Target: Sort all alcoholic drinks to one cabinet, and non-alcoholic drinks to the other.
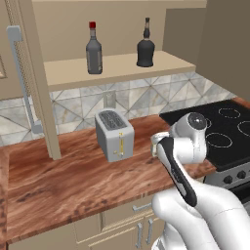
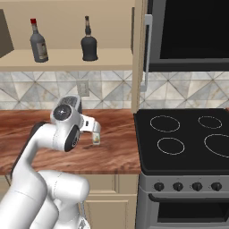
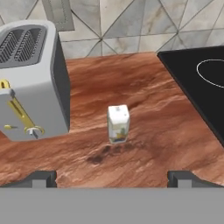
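Note:
Two alcoholic drinks stand upright on the pale shelf (image 1: pixel 117 68) of an open tan wall cabinet: a slim grey bottle with a red cap (image 1: pixel 93 49) (image 2: pixel 38 42) and a squat black bottle (image 1: pixel 145 46) (image 2: pixel 89 42). A small white-cream carton (image 3: pixel 118 124) (image 2: pixel 96 140) stands upright on the wooden counter (image 1: pixel 58 180), right of the toaster. My gripper (image 3: pixel 112 179) (image 2: pixel 95 133) hovers low over the counter, open and holding nothing. The carton sits a little ahead of it, centred between the fingertips (image 3: pixel 41 178). The other cabinet is out of view.
A silver toaster (image 1: pixel 114 134) (image 3: pixel 30 83) stands close to the carton's left. The black stove (image 2: pixel 188 138) (image 3: pixel 205 83) borders the counter on the right. The cabinet's open door with its grey bar handle (image 1: pixel 22 83) (image 2: pixel 145 53) hangs over the counter. Tiled wall behind.

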Robot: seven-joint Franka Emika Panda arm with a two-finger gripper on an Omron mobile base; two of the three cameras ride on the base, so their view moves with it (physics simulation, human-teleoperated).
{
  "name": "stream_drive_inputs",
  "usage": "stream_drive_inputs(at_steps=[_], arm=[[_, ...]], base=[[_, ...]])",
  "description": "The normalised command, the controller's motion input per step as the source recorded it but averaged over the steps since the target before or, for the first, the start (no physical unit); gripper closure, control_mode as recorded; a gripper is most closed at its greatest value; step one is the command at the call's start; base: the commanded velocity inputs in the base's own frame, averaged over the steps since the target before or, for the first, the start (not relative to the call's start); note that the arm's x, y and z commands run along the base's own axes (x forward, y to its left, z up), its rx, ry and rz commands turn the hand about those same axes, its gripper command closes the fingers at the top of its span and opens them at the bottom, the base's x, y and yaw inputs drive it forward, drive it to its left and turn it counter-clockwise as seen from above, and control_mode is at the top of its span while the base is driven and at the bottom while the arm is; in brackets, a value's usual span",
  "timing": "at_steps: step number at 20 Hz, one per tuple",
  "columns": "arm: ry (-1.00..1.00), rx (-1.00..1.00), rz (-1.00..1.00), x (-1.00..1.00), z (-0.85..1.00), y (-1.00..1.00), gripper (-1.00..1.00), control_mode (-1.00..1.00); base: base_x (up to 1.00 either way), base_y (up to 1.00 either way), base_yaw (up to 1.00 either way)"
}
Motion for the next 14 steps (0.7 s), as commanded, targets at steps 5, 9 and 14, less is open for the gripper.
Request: stream_drive_inputs(at_steps=[5, 9, 14], arm=[[0.01, 0.0, 0.0, 0.23, -0.17, 0.0, -1.0, -1.0], [0.02, 0.0, 0.0, 0.21, -0.2, 0.0, -1.0, -1.0], [0.03, 0.0, 0.0, 0.19, -0.21, -0.01, -1.0, -1.0]], base=[[0.0, 0.0, 0.0], [0.0, 0.0, 0.0], [0.0, 0.0, 0.0]])
